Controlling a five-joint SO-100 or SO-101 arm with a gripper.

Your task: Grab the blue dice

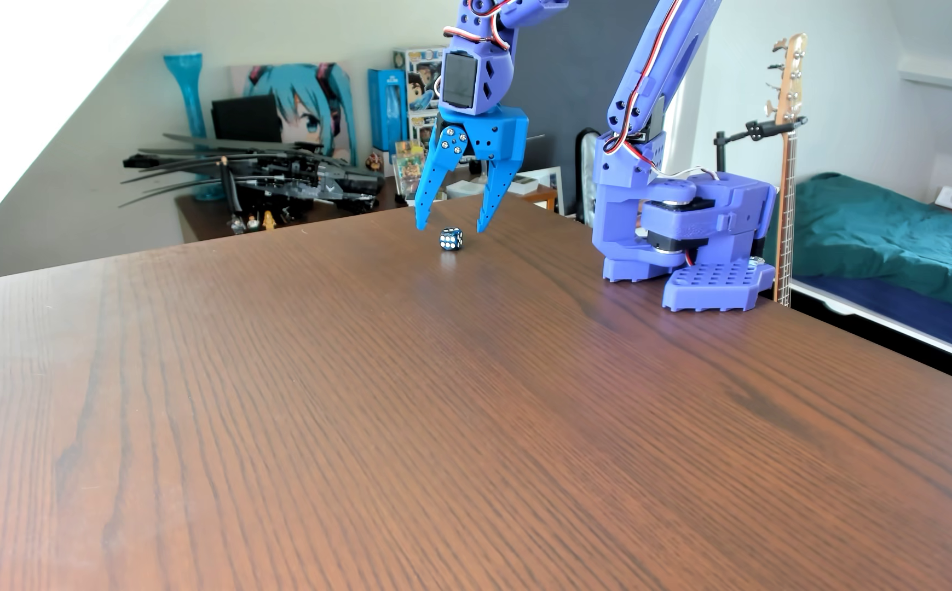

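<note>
The blue dice (450, 238) is a tiny dark blue cube with white pips, resting on the brown wooden table (462, 409) near its far edge. My blue gripper (451, 228) hangs over it, pointing down, with its jaws open wide. The two fingertips (421, 223) stand left and right of the dice and a little above the table. The dice sits between them, slightly lower in the view, and touches neither finger. The gripper holds nothing.
The arm's purple base (689, 244) is fixed at the table's far right edge. Behind the table stand a dark model aircraft (268, 176), figures and boxes. A guitar (786, 170) and a bed (888, 238) are at the right.
</note>
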